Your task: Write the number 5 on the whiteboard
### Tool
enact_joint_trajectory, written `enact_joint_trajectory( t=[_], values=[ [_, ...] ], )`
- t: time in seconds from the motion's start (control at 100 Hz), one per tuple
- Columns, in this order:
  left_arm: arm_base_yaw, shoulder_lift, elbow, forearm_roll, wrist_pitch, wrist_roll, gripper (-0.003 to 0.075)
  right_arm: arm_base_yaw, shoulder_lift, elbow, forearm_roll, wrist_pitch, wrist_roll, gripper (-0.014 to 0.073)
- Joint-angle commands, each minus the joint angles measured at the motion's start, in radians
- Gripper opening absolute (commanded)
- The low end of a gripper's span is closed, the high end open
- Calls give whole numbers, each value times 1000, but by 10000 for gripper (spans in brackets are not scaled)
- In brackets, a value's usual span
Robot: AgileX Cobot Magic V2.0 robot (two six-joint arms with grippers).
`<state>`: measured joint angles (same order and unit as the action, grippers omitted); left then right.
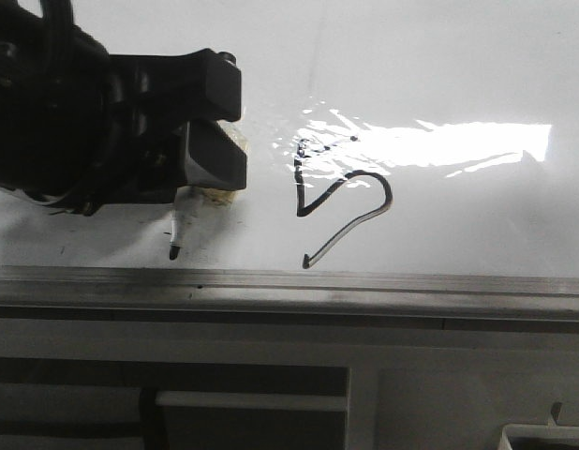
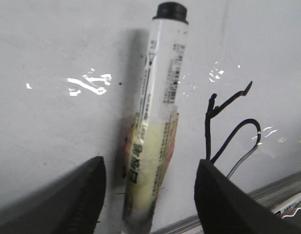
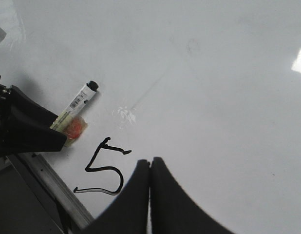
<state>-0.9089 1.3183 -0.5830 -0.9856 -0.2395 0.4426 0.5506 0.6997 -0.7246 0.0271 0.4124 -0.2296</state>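
The 5 (image 1: 341,211) is drawn. Left gripper (image 2: 150,195) spread around the marker (image 2: 158,117); right gripper (image 3: 150,168) pressed together and held well clear of the 5.

The left pincer (image 1: 191,141) is seen in the front view as a bulky, matte black assembly of blocky housings with angular, chamfered faces. A small round fastener is noted on its upper edge. Dark cabling is visible behind the housing, and a pale cable or trim line is traced along its lower edge. In the left wrist view, two broad black fingers (image 2: 82,200) with a finely ribbed, matte texture are recorded. The right pincer (image 3: 150,195) is shown as two smooth, black, curved fingers tapering to narrow tips.
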Motion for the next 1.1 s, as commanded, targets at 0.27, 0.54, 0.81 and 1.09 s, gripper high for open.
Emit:
enact_joint_trajectory(
  t=[0.27,0.54,0.81,1.09],
  values=[
    [15,-30,-42,11,-113,-5,578,-5,-2,-25,1,-87,0,-59],
    [15,-238,-126,193,-37,-5,597,-5,-19,-25,1,-89,0,-59],
    [70,-549,-62,203,-22,291,326,-5,-166,1,-86,-62,0,-59],
    [157,-837,182,199,137,361,-20,-5,-467,200,-122,-51,0,-59]
  ],
)
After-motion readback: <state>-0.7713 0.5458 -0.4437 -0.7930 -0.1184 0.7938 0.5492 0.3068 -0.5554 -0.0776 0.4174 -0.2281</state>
